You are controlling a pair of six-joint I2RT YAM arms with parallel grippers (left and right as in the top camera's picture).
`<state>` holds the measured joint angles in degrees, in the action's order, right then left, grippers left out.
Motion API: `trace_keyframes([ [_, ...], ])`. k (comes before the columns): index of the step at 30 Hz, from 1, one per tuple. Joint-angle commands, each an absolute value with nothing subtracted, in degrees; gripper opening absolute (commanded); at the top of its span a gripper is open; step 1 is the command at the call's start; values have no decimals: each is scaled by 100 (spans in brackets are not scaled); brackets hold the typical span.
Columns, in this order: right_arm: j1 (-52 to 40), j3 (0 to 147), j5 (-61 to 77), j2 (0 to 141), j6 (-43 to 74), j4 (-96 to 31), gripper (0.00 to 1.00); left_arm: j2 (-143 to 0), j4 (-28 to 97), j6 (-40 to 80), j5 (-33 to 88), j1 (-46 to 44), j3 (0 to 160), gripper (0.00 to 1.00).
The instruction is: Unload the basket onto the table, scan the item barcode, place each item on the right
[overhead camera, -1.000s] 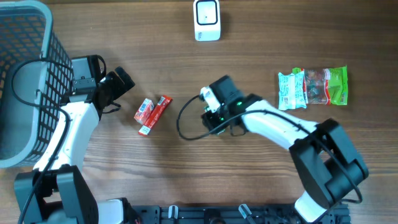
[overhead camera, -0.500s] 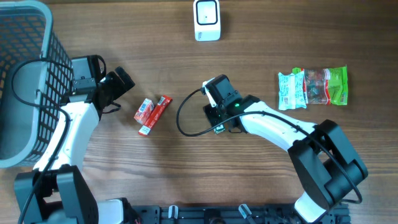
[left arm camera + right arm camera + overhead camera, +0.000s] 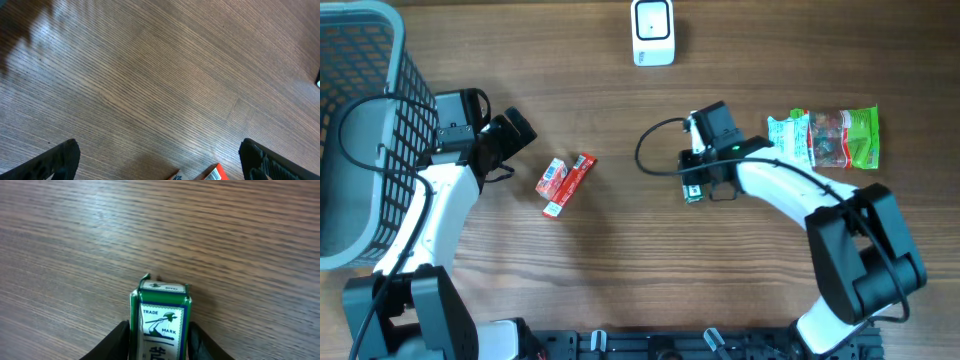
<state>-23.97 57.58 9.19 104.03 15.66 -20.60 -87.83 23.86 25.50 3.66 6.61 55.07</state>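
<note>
right gripper: clenched on the green packet. in the wrist view the dark fingers press its two long flanks, and its top end pokes out ahead of them.

left gripper: released, jaws spread wide over bare wood, nothing between them. only a corner of the red packets shows at the lower edge of its view.

item location: overhead, the green packet sits under the right claw just right of frame centre. it is below and a little right of the white scanner at top centre, and left of the snack bags. cannot tell whether it is lifted off the table or resting on it.

handling, judged:
- small paper-wrapped block, folded and slightly ragged at the top seam. likely light and fairly stiff, and the wrapper could crease under a hard pinch.
- printed paper looks matte, so slip risk seems low. a grip this low on the pack may let it pivot when tilted.
- the flank hold is sensible, since it leaves the broad "trade mark" face and the end uncovered.
- no barcode visible in any view. it may be on the underside or under a finger, so the pack may need turning before it faces the scanner.
</note>
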Motion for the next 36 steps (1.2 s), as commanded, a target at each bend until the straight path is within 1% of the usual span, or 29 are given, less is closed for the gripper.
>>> trace_keyframes([
  [1,-2211,5846,1708,10296,1664,-2082,39,-8700,2388,2438,292,687,5518,100],
  [4,-1935,5846,2257,10285,1651,-2043,43,-8700,2388,2440,292,687,5518,100],
  [8,-1656,5846,2261,10285,1544,-2132,45,-8700,2388,2440,292,687,5518,100],
  [12,-1525,5846,2416,10285,1308,-2228,45,-8700,2388,2438,292,687,5518,100],
  [15,-1361,5846,2423,10285,1188,-2362,42,-8700,2388,2438,292,687,5518,100],
  [18,-1076,5846,2967,10158,1070,-2410,42,-8700,2388,2440,292,687,5518,100],
  [20,-899,5846,2939,10112,1070,-2576,42,-8700,2388,2438,292,687,5518,100],
  [22,-867,5846,2617,10112,1022,-2862,42,-8700,2388,2440,292,687,5518,100],
  [23,-878,5846,2679,10112,917,-2928,41,-8700,2388,2438,292,687,5518,100],
  [24,-906,5846,3006,10112,666,-2991,38,-8700,2388,2440,292,687,5518,100],
  [25,-915,5846,3299,10112,554,-3061,30,-8700,2388,2440,292,687,5518,100],
  [27,-915,5843,3288,10112,622,-3426,16,-8700,2388,2438,292,687,5518,100],
  [28,-926,5837,3037,10112,642,-3715,12,-8700,2388,2440,292,687,5518,100],
  [29,-985,5793,2582,10114,770,-3942,11,-8700,2388,2438,292,687,5518,100],
  [31,-1236,5592,2036,10114,1046,-3931,11,-8700,2388,2440,292,687,5518,100],
  [35,-1964,5424,1883,10114,1984,-3573,13,-8700,2388,2440,292,687,5518,100],
  [36,-2176,5424,1887,10114,2198,-3470,18,-8700,2388,2438,292,687,5518,100],
])
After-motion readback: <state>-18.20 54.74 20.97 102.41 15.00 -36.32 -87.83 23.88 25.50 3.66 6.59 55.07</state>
